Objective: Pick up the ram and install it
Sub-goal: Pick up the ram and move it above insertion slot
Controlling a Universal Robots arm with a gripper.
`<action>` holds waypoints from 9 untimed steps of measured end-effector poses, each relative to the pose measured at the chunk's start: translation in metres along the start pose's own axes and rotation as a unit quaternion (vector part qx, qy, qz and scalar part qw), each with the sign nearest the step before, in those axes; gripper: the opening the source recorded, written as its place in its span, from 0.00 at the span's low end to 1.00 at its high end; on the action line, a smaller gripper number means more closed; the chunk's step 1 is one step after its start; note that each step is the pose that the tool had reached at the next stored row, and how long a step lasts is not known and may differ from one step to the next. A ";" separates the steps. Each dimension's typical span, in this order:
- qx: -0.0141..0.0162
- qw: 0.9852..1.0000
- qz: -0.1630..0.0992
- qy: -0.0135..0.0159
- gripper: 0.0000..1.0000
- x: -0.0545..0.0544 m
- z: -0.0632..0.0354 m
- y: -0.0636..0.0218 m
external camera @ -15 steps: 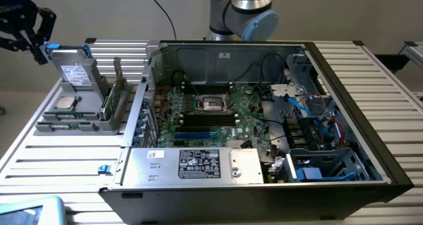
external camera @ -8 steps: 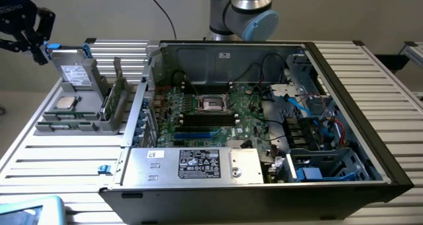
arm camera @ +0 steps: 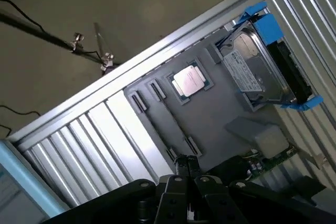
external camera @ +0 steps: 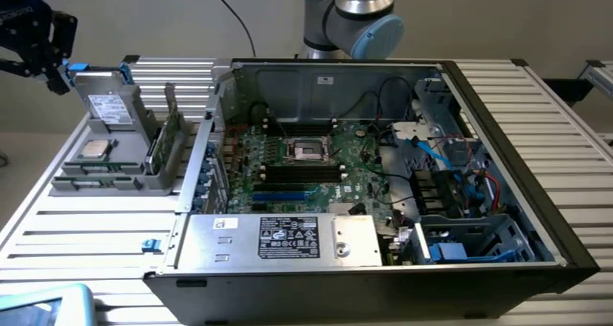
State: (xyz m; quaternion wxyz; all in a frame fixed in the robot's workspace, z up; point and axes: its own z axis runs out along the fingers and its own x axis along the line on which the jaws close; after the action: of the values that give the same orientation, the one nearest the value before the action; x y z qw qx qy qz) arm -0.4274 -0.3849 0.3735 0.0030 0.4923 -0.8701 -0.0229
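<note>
At the far-left edge of the slatted worktop [external camera: 86, 218] in the exterior view, the black gripper [external camera: 57, 78] hangs above the back corner of a grey holder [external camera: 96, 184]. Its jaws are pressed fully together with nothing between them. In the wrist view the closed fingertips [arm camera: 185, 163] sit over the holder's rim. Just beside the gripper, a grey boxy drive [external camera: 110, 100] with blue handles stands upright at the back of the holder. In front of the drive, a small square silver processor [external camera: 96, 148] lies flat in its recess. Further towards the exterior view's right, an expansion card stands on its long edge in a slot along the holder's side nearest the computer. It is well apart from the gripper, and its green edge [arm camera: 265, 158] also shows in the wrist view. Beside the holder, the open computer case [external camera: 335, 290] lies on its side across the middle of the worktop. A silver power supply [external camera: 278, 240] sits along the case's near edge. Behind it, on the green motherboard [external camera: 335, 186], are the dark memory slots [external camera: 301, 171] and the processor socket [external camera: 309, 148]. Cables and drive bays are at the case's right end.
</note>
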 end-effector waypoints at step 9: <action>0.004 0.997 -0.080 0.011 0.11 0.000 0.0003 0.0001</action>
State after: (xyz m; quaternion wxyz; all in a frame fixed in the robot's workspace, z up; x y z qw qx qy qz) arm -0.4275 -0.3848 0.3732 0.0093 0.5607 -0.8278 -0.0143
